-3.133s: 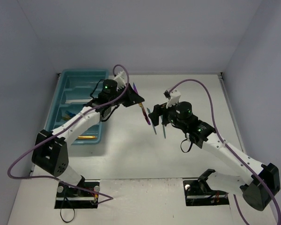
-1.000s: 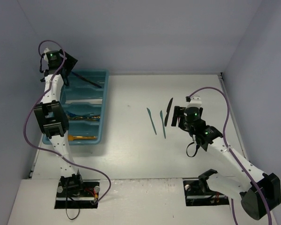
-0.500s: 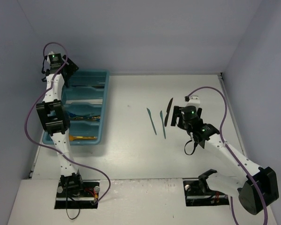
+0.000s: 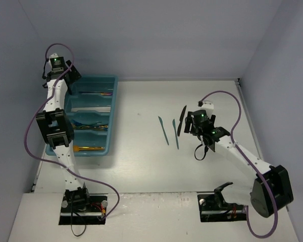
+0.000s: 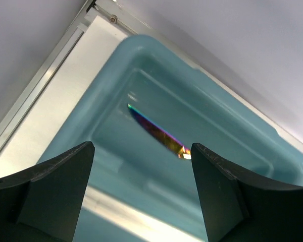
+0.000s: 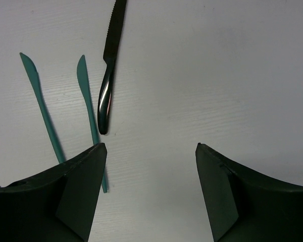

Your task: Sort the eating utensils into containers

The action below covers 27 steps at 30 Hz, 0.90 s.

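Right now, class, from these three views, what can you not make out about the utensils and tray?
Top view: the left arm covers the tray's left side; the utensils inside are too small to identify.
Left wrist: the iridescent utensil's near end is cut off by a finger and glare.
Right wrist: the teal knife farther from the black knife has its lower end behind a finger.

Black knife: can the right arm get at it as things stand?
Probably yes. The black knife lies flat just ahead of the open jaws of the right arm, nothing over it. A teal knife lies close beside its handle, so the pinch may be tight.
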Each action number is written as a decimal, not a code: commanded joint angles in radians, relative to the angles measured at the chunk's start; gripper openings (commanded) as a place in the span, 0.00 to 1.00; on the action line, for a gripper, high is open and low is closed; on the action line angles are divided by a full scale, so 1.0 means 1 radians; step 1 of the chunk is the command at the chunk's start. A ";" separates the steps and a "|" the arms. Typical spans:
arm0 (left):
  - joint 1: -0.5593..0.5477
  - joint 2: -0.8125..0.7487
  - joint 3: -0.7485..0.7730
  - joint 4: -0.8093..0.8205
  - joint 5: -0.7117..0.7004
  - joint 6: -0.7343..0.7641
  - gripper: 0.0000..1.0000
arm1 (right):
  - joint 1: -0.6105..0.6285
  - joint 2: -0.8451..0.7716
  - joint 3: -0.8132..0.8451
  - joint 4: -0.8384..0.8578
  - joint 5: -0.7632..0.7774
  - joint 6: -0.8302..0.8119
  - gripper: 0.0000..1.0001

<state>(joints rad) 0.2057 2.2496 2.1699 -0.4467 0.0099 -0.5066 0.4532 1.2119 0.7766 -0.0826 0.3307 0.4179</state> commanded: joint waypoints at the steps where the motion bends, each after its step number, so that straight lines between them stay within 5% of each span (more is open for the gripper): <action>1: -0.020 -0.290 -0.096 0.033 0.047 0.020 0.75 | -0.020 0.094 0.086 0.020 0.061 0.072 0.65; 14: -0.095 -0.948 -0.765 -0.001 0.295 -0.060 0.79 | -0.027 0.480 0.330 0.021 0.024 0.150 0.64; 27: -0.258 -1.234 -0.949 -0.263 0.345 0.085 0.80 | -0.027 0.689 0.436 0.023 0.030 0.182 0.57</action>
<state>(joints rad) -0.0389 1.0732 1.2520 -0.6667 0.3050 -0.4575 0.4324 1.8900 1.1477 -0.0724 0.3325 0.5752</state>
